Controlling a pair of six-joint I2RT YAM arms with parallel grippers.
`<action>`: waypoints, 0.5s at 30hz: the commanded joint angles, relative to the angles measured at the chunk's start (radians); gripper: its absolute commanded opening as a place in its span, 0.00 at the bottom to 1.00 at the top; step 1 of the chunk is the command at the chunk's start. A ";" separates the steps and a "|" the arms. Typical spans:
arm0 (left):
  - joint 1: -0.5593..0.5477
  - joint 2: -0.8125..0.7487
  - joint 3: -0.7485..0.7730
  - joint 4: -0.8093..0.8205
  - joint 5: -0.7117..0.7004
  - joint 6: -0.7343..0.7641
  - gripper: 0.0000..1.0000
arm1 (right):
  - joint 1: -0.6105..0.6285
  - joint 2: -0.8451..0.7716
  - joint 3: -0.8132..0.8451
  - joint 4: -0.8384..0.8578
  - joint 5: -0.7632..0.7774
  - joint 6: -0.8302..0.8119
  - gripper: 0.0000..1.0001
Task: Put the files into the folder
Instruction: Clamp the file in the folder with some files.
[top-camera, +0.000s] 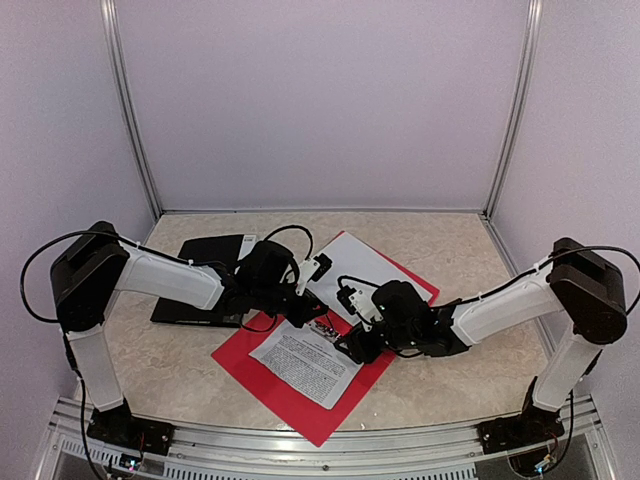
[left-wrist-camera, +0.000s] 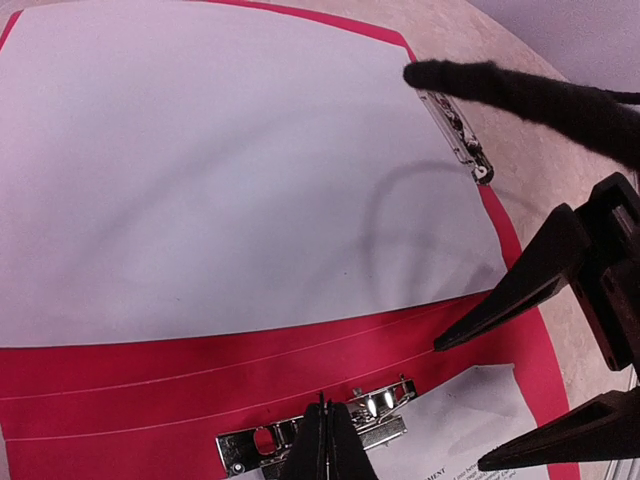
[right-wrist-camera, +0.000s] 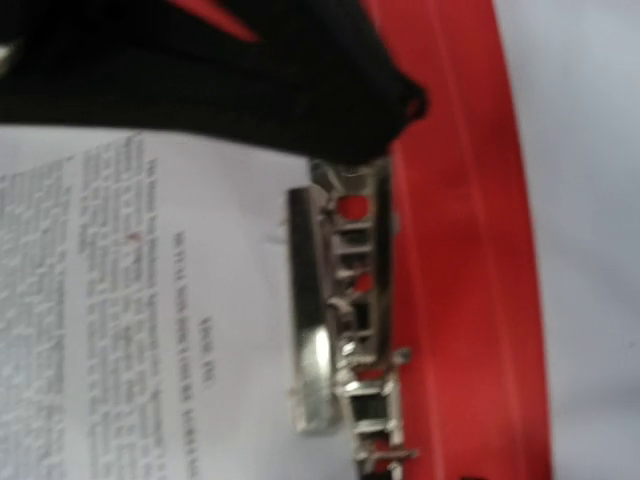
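Looking from above, the red folder (top-camera: 280, 400) lies open on the surface (top-camera: 450, 260), with a printed sheet (top-camera: 305, 362) on its near half and a blank sheet (top-camera: 362, 262) on its far half.

In the left wrist view, the left fingers (left-wrist-camera: 322, 452) are closed together at the metal clip (left-wrist-camera: 375, 408). The right fingers (left-wrist-camera: 520, 295) stand apart and hold nothing. Only "MENT" of a heading can be read.

The right wrist view is blurred. I think the printed sheet's edge must sit fully under the clip.

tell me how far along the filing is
Done: red folder lies open, a printed sheet and a blank sheet on its halves. In hand: left claw shut at the metal clip, right claw open beside it. Left: probably clipping the sheets and closing up.
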 joint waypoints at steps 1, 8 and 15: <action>-0.003 0.028 -0.032 -0.058 0.004 -0.004 0.00 | -0.020 0.051 0.002 0.076 0.026 -0.023 0.58; -0.002 0.029 -0.033 -0.059 0.007 -0.006 0.00 | -0.035 0.129 0.037 0.109 0.015 -0.050 0.57; 0.000 0.029 -0.032 -0.061 0.007 -0.006 0.00 | -0.034 0.156 0.039 0.137 -0.037 -0.047 0.55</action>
